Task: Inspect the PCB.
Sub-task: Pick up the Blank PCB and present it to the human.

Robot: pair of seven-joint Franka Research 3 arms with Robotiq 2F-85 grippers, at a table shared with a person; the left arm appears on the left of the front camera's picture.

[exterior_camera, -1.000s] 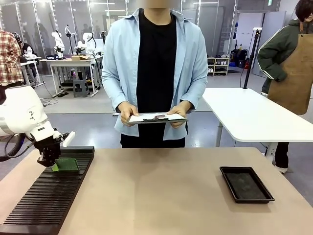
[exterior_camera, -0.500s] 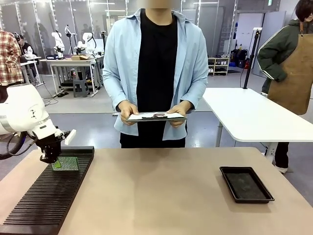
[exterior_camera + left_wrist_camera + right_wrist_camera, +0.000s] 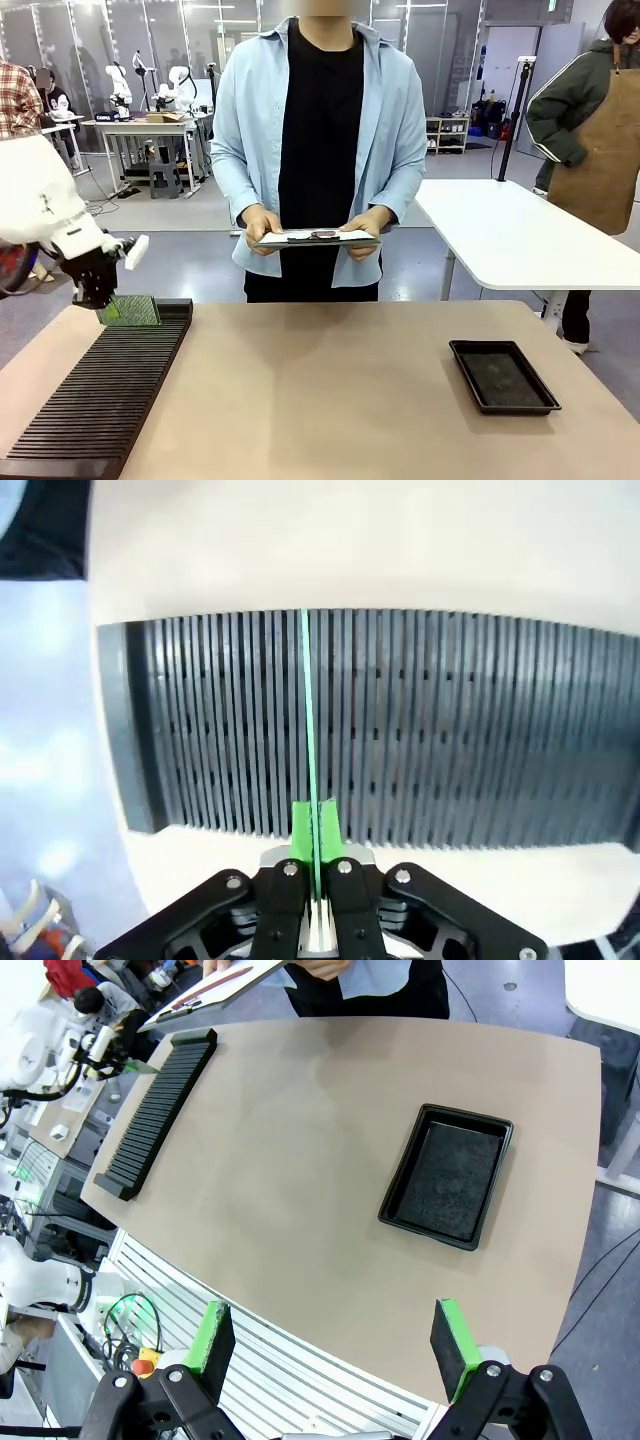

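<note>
Pale green, thin and flat: a rectangular PCB (image 3: 131, 311) with a finely dotted face, pinched at its left end by the black two-finger left gripper (image 3: 102, 303) on the white arm at the picture's left. Held on edge, slightly tilted, over the far end of a long black slotted plastic rack (image 3: 100, 400) lying along the left side of the tan table (image 3: 320, 400). Impossible to tell from the front whether the board's lower edge touches the rack.

From the left wrist: left gripper (image 3: 314, 825) pressed together, green pads (image 3: 300, 825) clamped flat against either face of the PCB (image 3: 306, 710). Board seen edge-on as a thin bright green line running straight out over the ribbed slots of the rack (image 3: 450, 730).

From the right wrist: right gripper (image 3: 335, 1338) spread wide, green pads (image 3: 214, 1334) far apart, gripping nothing and touching nothing, high above the near edge of the table (image 3: 300, 1160). Below it, a shallow black rectangular plastic tray (image 3: 447, 1175), well apart from the rack (image 3: 160, 1100) on the opposite side. Same tray (image 3: 503, 376) near the table's right edge in the front view.

Beyond the far edge, a person in a light blue shirt over black, with a white paper clipboard (image 3: 317, 238) held level at waist height in both hands (image 3: 262, 228).
</note>
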